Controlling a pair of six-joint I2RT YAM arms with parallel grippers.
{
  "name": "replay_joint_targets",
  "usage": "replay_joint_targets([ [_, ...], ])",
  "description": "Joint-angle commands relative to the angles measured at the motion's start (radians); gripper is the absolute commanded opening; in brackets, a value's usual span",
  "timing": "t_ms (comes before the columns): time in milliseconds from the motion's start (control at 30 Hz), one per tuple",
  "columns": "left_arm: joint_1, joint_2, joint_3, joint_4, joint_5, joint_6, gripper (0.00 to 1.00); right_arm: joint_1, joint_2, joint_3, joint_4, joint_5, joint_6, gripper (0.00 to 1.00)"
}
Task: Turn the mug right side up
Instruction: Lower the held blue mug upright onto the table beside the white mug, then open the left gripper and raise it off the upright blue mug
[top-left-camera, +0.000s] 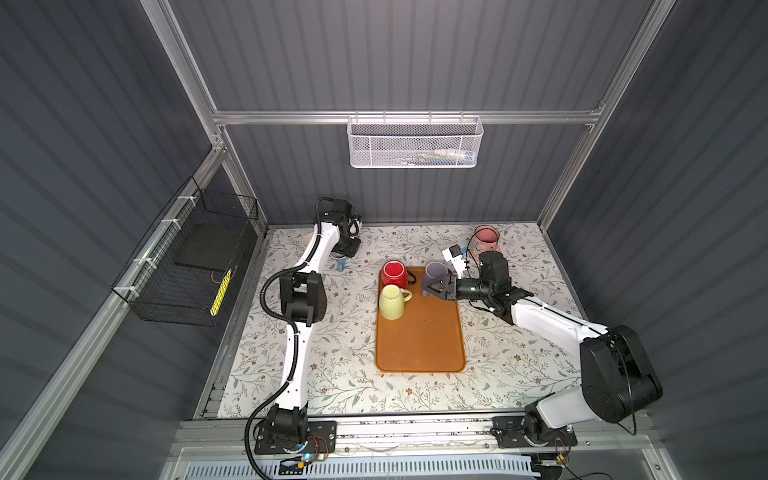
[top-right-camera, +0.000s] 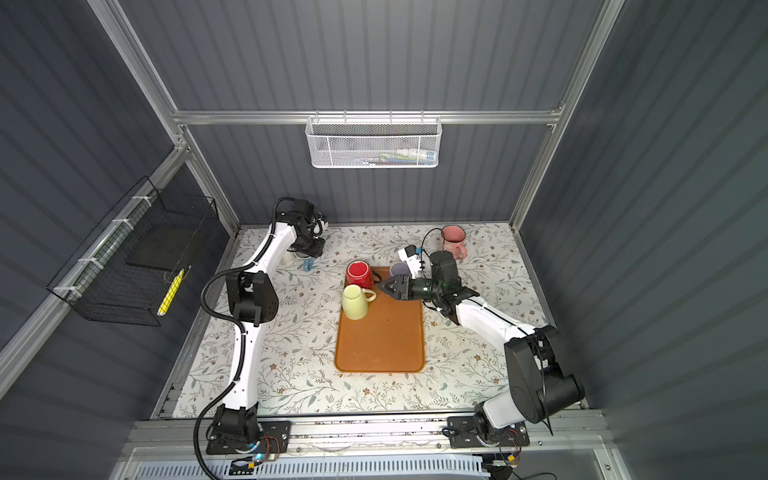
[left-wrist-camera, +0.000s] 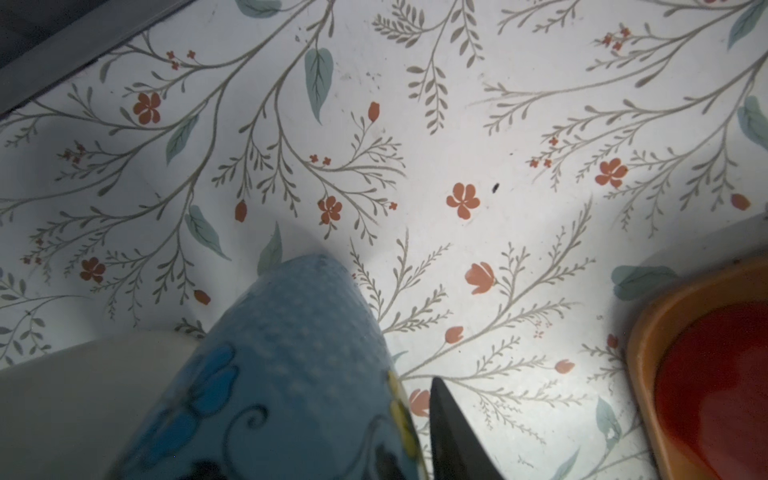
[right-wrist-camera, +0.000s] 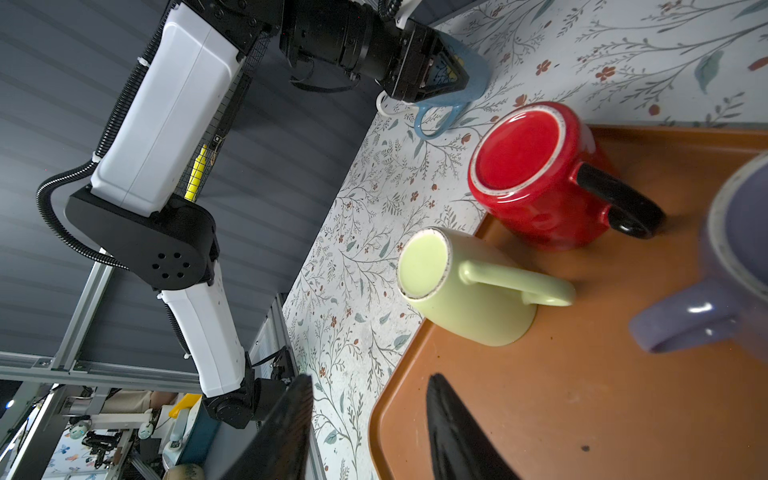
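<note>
**Task item.** We find the blue mug (top-left-camera: 340, 264) on the table (top-left-camera: 353, 374) at the far left, apart from the orange tray (top-left-camera: 419, 332). We cannot tell which end of it is up.

**Left arm.** The left gripper (right-wrist-camera: 455, 77) comes down over the blue mug. In the left wrist view one finger (left-wrist-camera: 453, 436) lies just beside the mug wall. We cannot tell whether the jaws clamp the mug or stand off it.

**Right arm.** The right gripper (top-left-camera: 428, 287) hovers over the far right part of the tray, just beside the purple mug (top-left-camera: 435, 270). Its jaws are apart, with nothing between them.

**Other items.** On the far left of the tray, the red mug (top-left-camera: 395, 272) and the yellow-green mug (top-left-camera: 391, 301) both stand base up. A pink mug (top-left-camera: 486, 239) stands mouth up on the table at the far right.
</note>
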Motion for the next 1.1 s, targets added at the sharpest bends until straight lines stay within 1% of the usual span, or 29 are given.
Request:
replay_joint_targets([
  [0,0.007,0.007,0.021,0.009,-0.009,-0.015,0.40,0.005,0.014,-0.009,0.017,-0.007,0.001,0.47],
  [467,0.007,0.029,0.070,0.015,-0.026,0.003,0.43,0.005,0.010,-0.009,0.010,-0.007,-0.003,0.47],
  [700,0.008,0.020,0.069,0.016,-0.034,0.024,0.44,0.004,0.012,-0.008,0.009,-0.005,-0.001,0.47],
  [733,0.008,0.019,0.067,0.044,-0.034,0.029,0.44,0.005,0.013,-0.008,0.011,-0.005,0.001,0.47],
  [1067,0.008,0.014,0.063,0.064,-0.044,0.059,0.45,0.005,0.015,-0.004,0.009,-0.005,0.001,0.47],
])
